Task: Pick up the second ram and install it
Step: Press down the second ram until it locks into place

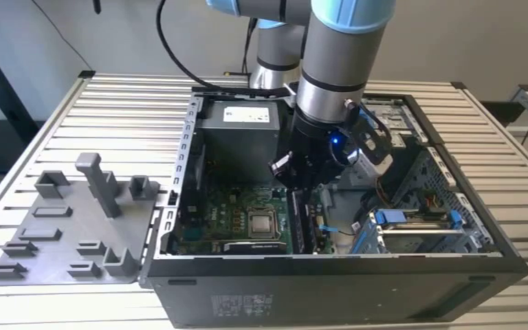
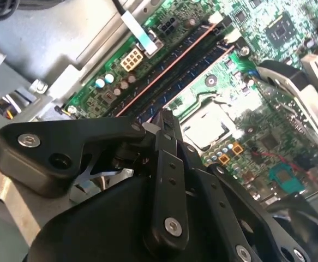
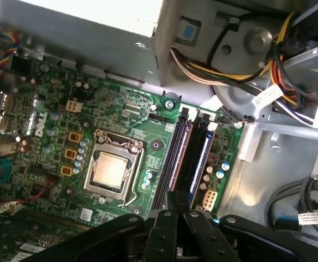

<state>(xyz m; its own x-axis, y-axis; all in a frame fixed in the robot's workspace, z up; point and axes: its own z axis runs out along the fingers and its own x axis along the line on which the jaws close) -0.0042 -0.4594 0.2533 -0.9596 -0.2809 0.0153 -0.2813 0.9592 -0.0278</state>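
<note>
- 1 arm reaches down into the open case [image 1: 183,206], which lies on the slatted worktop [image 1: 126,110].
- Its end effector [image 1: 302,187] hangs low over the board [image 3: 49,109], just above the slots [image 3: 187,155] beside the CPU socket [image 3: 112,169].
- In both wrist views the 2 fingers [image 3: 164,229] come to 1 point with no gap that I can see, so I call the end effector [image 2: 164,115] pressed together.
- I see nothing pinched between the fingers, but a thin stick there would be hard to make out.
- The tip of the end effector [image 3: 172,195] stands right over 1 end of the slots.
- Long dark strips fill the slots. I judge that the 2nd ram [image 3: 176,153] is the dark stick in the slot nearest the CPU socket, in line with the fingertips. I cannot tell this for sure.
- The grey tray [image 1: 71,227] on the exterior view's left carries no stick that I can see, so the pick seems done.
- My judgement of progress: the task is late, with the 2nd ram already at its slot.
- What is left, as far as it shows: I cannot tell if the stick is pushed fully home or if the slot clips are closed.
</note>
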